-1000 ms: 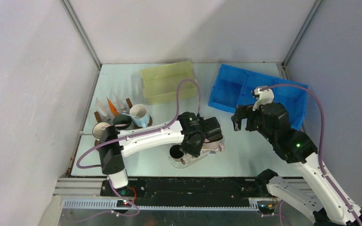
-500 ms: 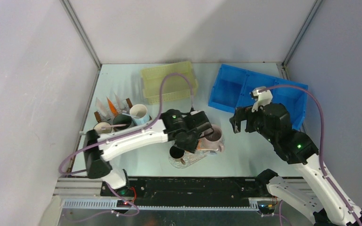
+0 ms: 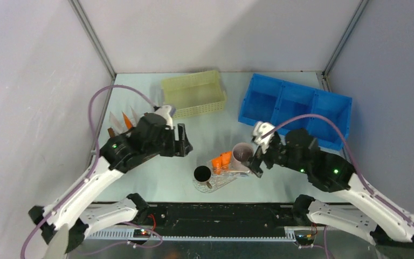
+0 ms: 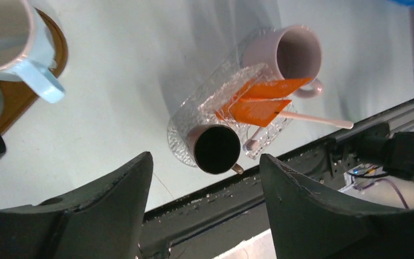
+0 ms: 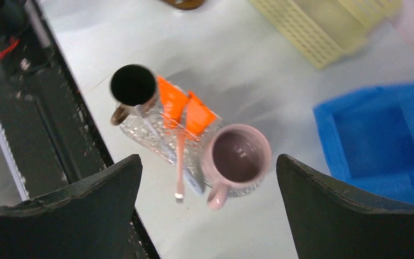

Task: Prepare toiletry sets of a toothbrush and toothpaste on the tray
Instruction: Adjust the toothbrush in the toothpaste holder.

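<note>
A clear glass tray (image 3: 207, 186) near the front edge carries a black mug (image 3: 202, 173), a pink mug (image 3: 242, 154) and two flat orange tubes (image 3: 221, 161) lying between them. A pale pink toothbrush (image 5: 179, 162) lies across the tray (image 5: 156, 137), its end sticking out over the rim. My left gripper (image 3: 183, 141) hangs open and empty, left of the tray; in its wrist view (image 4: 206, 157) the tray (image 4: 179, 140) and tubes (image 4: 264, 89) lie beyond the fingers. My right gripper (image 3: 256, 162) is open above the pink mug (image 5: 237, 156), holding nothing.
A yellow basket (image 3: 194, 94) and a blue divided bin (image 3: 296, 108) stand at the back. At the left, a wooden tray (image 4: 54, 59) holds a light blue mug (image 4: 5, 38); white and orange tubes (image 3: 124, 121) stand beside it. The metal rail (image 3: 221, 213) runs along the front.
My left gripper has drawn back from the tray to the left and opened. The orange tubes now show on the tray. My right gripper has come forward from the blue bin to the pink mug.
</note>
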`<action>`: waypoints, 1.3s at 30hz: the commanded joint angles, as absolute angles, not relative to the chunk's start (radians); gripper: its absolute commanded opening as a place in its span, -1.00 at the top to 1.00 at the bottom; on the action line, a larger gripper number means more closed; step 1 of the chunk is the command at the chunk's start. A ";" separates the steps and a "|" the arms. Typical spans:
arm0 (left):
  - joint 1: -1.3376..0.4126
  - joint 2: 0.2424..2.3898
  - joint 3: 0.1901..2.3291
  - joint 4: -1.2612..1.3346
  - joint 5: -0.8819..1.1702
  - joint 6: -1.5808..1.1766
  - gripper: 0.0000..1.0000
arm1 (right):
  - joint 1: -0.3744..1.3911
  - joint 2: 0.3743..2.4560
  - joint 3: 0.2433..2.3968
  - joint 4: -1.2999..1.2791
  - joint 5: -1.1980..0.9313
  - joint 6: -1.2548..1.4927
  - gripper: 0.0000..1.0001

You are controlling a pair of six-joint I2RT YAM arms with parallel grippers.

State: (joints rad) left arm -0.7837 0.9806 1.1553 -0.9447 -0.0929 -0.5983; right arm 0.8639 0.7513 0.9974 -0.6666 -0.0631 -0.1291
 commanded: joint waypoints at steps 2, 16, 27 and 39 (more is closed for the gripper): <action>-0.641 0.872 1.097 -0.843 -0.011 -0.485 -0.68 | 1.022 0.890 0.999 -0.608 -0.132 -0.325 -0.82; -0.493 0.615 0.775 -0.579 -0.111 -0.456 -0.87 | 1.174 1.153 0.998 -0.534 -0.171 -0.418 -0.35; -0.492 0.466 0.610 -0.462 -0.276 -0.309 -0.88 | 1.196 1.298 1.000 -0.501 -0.126 -0.471 0.11; -0.491 0.489 0.597 -0.475 -0.350 -0.345 -0.84 | 1.178 1.395 1.035 -0.509 -0.132 -0.535 0.25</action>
